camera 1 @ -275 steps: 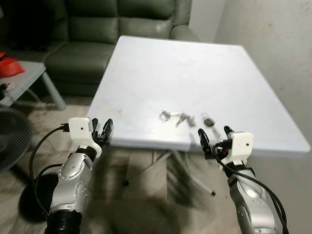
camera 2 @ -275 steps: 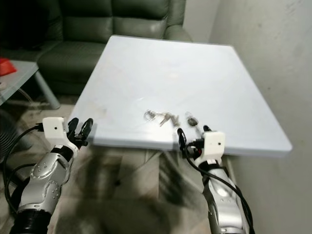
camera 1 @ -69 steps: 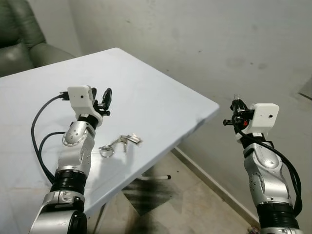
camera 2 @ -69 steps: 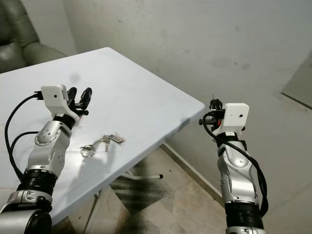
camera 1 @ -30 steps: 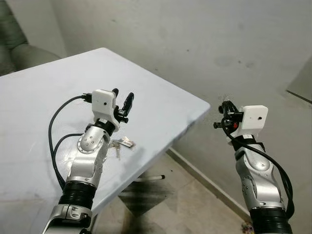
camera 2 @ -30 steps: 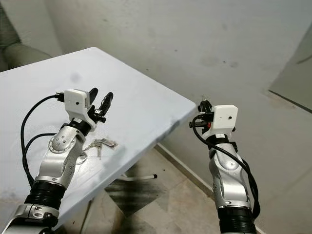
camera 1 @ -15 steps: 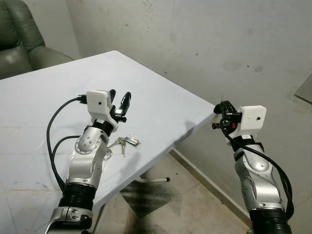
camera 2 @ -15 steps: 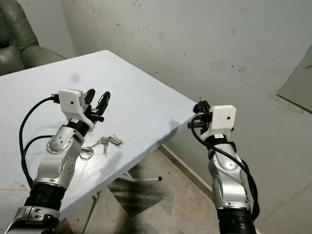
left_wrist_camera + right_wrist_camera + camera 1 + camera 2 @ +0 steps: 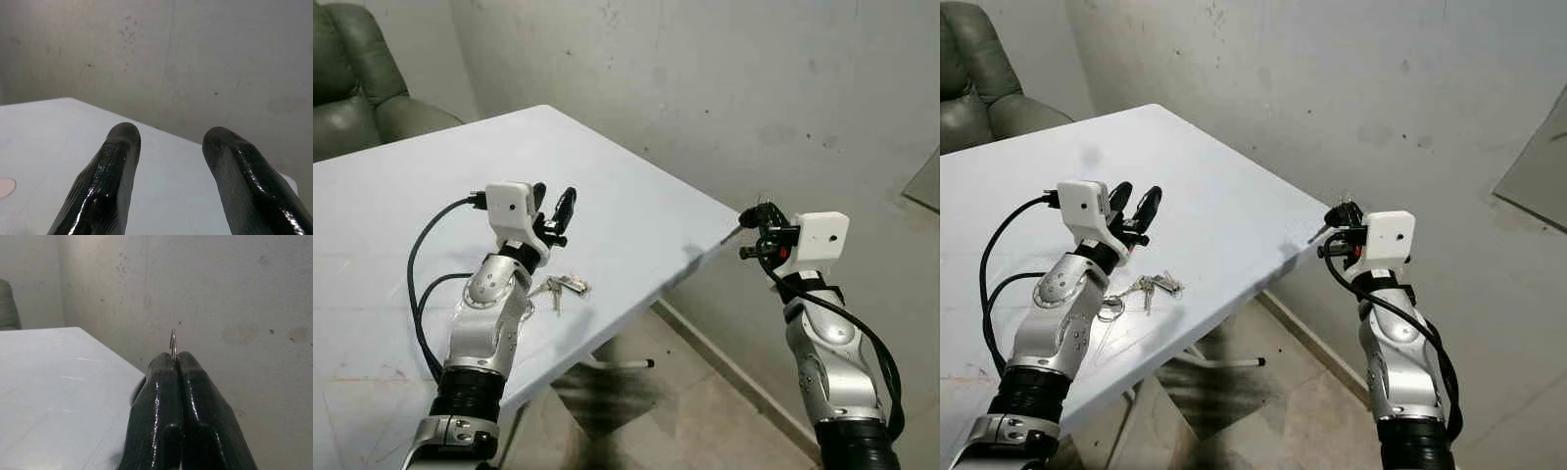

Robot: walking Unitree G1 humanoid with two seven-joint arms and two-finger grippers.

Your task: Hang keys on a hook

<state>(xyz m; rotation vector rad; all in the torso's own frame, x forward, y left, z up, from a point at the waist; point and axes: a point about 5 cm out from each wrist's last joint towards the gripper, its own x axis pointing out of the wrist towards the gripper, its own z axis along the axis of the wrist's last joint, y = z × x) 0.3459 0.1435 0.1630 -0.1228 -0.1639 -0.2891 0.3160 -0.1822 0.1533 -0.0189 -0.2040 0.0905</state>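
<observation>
A bunch of keys on a ring lies on the white table near its edge. My left gripper hovers open a little above and behind the bunch, and its two black fingers stand well apart. Off the table's corner, my right gripper is raised towards the grey wall and is shut on a thin metal key ring. The ring pokes out between the pressed fingertips. A small key dangles beside that gripper.
A stained grey wall runs close behind the table's corner. A dark green sofa stands at the far left. Tiled floor lies between the table's edge and the wall. A grey panel shows at the right edge.
Since 9 s ago the view swung from the table's front to its corner and the wall. My right gripper, open then, is now shut on the ring. The last half second shows only small shifts.
</observation>
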